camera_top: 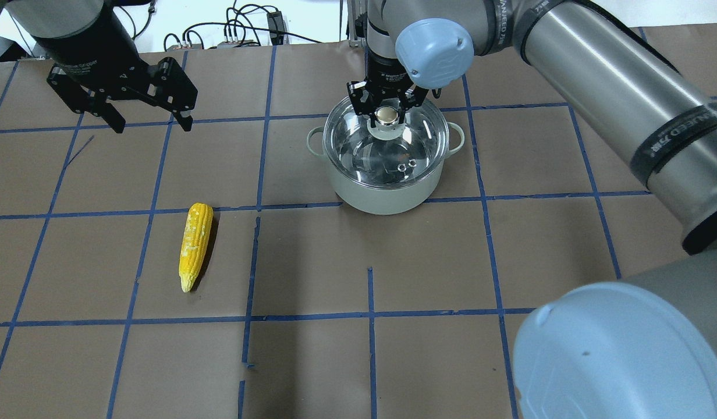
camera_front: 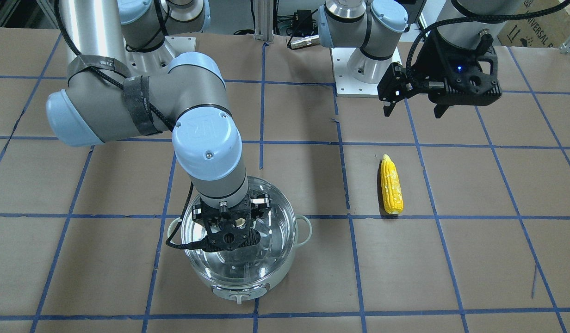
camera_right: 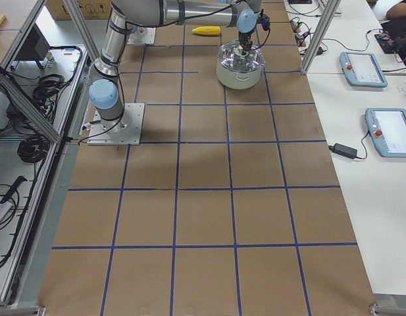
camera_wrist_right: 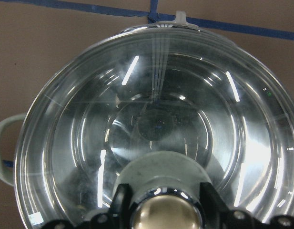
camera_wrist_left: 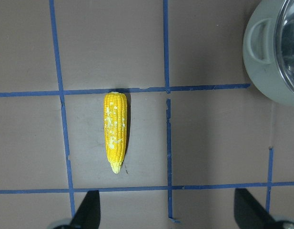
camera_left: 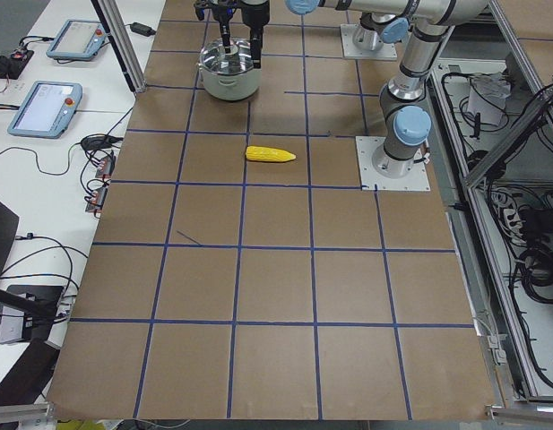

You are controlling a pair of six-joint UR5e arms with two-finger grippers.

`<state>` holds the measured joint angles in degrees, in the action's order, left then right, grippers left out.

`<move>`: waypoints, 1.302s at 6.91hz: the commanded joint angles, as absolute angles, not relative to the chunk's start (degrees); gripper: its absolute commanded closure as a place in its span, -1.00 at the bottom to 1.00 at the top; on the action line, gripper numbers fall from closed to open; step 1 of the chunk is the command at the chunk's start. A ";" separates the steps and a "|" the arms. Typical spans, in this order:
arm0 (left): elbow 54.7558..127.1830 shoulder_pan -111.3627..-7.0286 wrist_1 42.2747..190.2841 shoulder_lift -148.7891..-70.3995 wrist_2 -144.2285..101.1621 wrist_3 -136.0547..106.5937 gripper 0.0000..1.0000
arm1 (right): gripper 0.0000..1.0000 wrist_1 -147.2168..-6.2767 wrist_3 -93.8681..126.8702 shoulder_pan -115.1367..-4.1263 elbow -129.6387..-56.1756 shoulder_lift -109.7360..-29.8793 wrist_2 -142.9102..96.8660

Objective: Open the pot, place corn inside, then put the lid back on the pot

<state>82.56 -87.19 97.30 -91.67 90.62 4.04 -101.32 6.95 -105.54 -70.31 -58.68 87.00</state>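
The pot (camera_top: 387, 198) stands on the table with the clear glass lid (camera_top: 358, 145) on it. My right gripper (camera_top: 386, 116) reaches down over the lid, and its fingers (camera_wrist_right: 120, 200) are closing around the beige knob (camera_wrist_right: 166, 214). The lid still sits on the rim. The corn (camera_top: 195, 244) lies flat on the paper, apart from the pot, and also shows in the left wrist view (camera_wrist_left: 116, 131). My left gripper (camera_top: 149, 125) is open and empty, held above the table beyond the corn.
The table (camera_top: 358, 349) is covered in brown paper with a blue tape grid. The pot's loop handle (camera_wrist_left: 256, 40) shows at the top right of the left wrist view. Cables (camera_top: 236, 29) lie past the far edge.
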 commanded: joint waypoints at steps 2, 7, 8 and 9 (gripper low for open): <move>82.62 -87.19 97.29 -91.67 90.62 4.04 -0.99 | 0.84 -101.08 6.86 -105.38 -68.04 -58.88 87.10; 83.92 -87.19 97.73 -91.15 90.79 4.57 -0.99 | 0.83 -89.32 0.55 -100.31 -59.94 -65.28 92.38; 87.33 -85.62 97.04 -92.19 90.79 8.49 -0.99 | 0.83 -85.99 -1.56 -97.76 -59.94 -68.17 92.11; 92.67 -82.13 91.72 -93.68 90.62 17.14 -0.99 | 0.84 -83.35 -3.50 -95.73 -60.03 -70.38 90.89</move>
<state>87.44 -85.28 95.93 -92.24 90.74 9.32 -86.73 -0.96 -98.44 -60.03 -67.45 91.95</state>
